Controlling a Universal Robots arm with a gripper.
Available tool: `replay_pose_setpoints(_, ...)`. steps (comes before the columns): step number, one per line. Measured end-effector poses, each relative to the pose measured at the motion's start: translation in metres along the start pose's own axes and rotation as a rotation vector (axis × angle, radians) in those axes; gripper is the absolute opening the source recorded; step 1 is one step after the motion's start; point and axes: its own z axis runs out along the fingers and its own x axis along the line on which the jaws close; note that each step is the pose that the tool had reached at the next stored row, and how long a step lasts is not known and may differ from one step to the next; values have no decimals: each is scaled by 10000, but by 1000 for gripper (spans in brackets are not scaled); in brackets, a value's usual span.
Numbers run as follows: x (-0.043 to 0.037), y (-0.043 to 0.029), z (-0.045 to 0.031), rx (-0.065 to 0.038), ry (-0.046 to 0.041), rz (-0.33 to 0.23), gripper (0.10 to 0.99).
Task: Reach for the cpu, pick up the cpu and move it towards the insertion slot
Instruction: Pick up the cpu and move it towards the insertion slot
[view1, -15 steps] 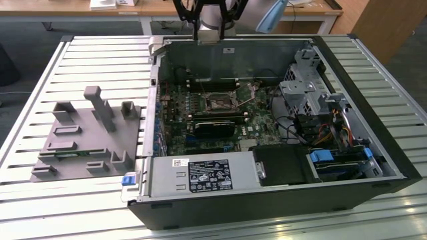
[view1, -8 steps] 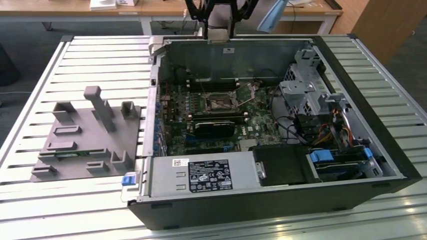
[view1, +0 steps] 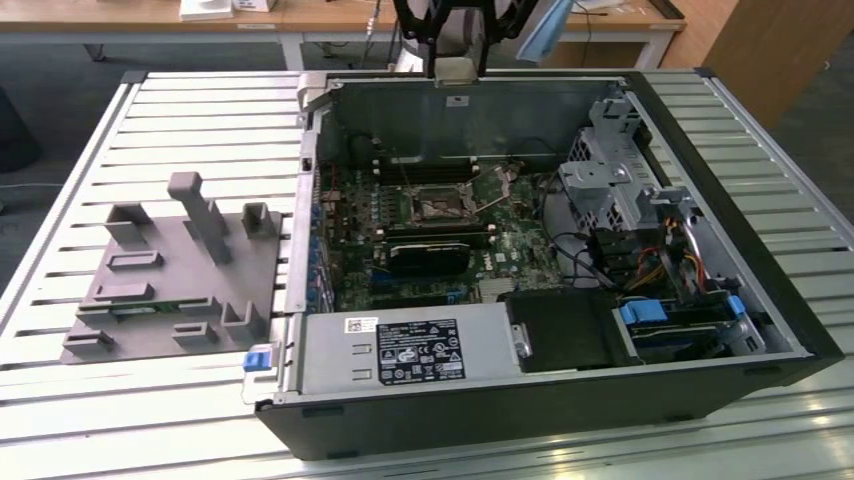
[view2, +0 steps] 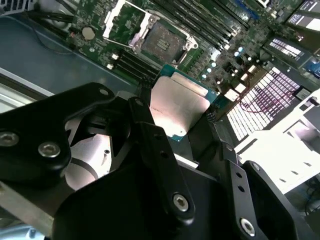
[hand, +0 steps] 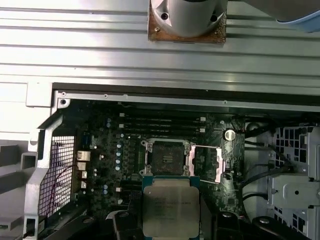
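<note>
Silvery metal faces my cameras: the cpu (hand: 170, 206) sits clamped between the black fingers (view2: 150, 131) of my hand (view2: 181, 117), so the hand is closed on it. In the first wrist view I see the insertion slot (hand: 167, 157) open on the green board (hand: 112, 165), just beyond the chip's far edge, its frame square with the chip's sides.

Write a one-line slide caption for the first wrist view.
Gripper fingers hold the cpu above the motherboard, just short of the open insertion slot.
</note>
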Motion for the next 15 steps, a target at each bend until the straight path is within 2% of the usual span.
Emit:
replay_pose_setpoints(9, -95, 3, -1, 0, 0, 0, 541)
replay_pose_setpoints(15, -97, 3, -1, 0, -1, 0, 541)
